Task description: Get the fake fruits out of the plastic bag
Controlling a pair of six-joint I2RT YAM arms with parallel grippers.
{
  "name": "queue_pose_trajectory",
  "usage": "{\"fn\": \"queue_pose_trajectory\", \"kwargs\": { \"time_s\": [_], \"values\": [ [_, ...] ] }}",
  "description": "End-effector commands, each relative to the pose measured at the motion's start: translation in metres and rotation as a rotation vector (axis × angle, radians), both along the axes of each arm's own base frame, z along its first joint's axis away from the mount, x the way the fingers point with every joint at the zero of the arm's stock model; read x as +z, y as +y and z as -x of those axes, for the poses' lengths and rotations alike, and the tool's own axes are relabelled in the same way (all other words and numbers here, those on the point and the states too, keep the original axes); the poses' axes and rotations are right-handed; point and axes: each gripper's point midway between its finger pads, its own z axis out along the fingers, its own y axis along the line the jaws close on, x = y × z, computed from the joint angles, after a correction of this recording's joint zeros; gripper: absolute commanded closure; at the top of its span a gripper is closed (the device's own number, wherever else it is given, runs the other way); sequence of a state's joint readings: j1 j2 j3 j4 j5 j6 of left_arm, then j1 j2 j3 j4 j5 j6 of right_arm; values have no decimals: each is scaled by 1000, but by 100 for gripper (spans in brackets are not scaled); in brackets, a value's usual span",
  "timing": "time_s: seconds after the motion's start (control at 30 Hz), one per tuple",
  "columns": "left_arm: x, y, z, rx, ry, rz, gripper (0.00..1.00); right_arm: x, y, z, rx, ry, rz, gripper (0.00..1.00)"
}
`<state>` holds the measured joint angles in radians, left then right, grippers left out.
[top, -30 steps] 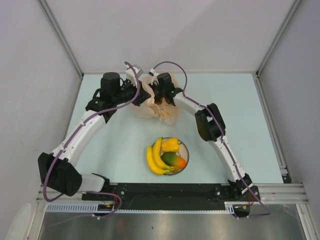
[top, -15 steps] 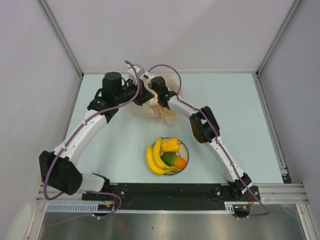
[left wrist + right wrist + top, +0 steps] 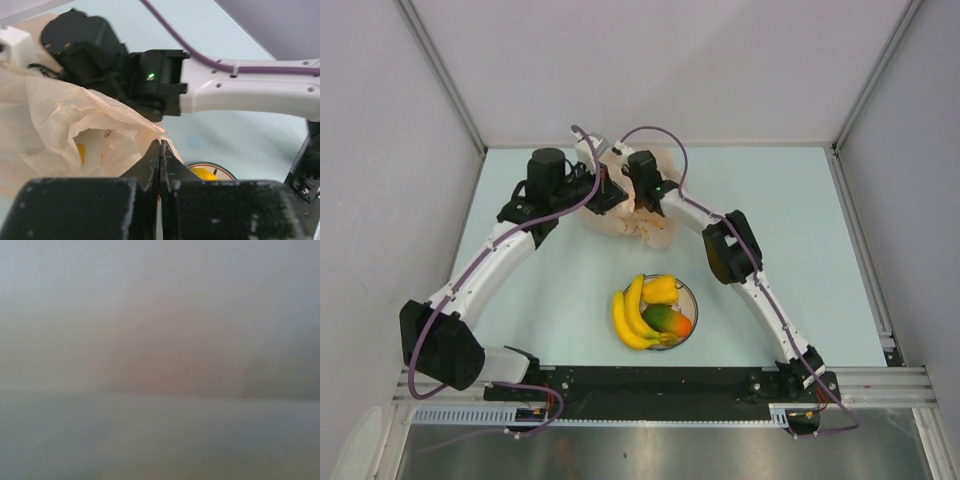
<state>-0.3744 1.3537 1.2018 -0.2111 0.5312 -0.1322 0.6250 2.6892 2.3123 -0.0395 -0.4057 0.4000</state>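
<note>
Left wrist: plastic bag edge between fingers.

Pale blue table, plain grey walls on three sides, black rail at near edge

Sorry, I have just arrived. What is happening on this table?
Two robot arms work on the plastic bag at the far side of the table. The left gripper is shut on the bag's edge. The right gripper is at the bag's mouth; its camera shows only blur. A banana bunch, mango and yellow pepper lie on the plate.
</note>
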Motion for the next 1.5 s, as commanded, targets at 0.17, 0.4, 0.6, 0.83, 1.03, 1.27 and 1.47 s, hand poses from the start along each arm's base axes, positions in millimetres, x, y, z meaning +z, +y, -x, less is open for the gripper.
{"fn": "queue_pose_trajectory", "kwargs": {
  "time_s": [0.17, 0.4, 0.6, 0.83, 1.03, 1.27, 1.47],
  "values": [
    [15, 29, -35, 170, -95, -4, 100, 109, -76, 26, 48, -88, 26, 74],
    [34, 33, -56, 200, -153, 21, 100, 118, -115, 77, 102, -40, 110, 74],
    [34, 32, -61, 206, -151, 21, 100, 151, -143, 108, 159, -164, 118, 74],
    [26, 33, -58, 213, -134, 22, 100, 160, -212, 153, 249, -362, 255, 74],
    [15, 32, -52, 199, -109, 36, 100, 133, -249, 225, 444, -485, 377, 74],
    [6, 33, -44, 198, -95, 31, 100, 80, -274, 274, 579, -471, 476, 73],
    [4, 35, -38, 196, -94, 31, 100, 50, -263, 300, 704, -476, 515, 72]
  ]
}}
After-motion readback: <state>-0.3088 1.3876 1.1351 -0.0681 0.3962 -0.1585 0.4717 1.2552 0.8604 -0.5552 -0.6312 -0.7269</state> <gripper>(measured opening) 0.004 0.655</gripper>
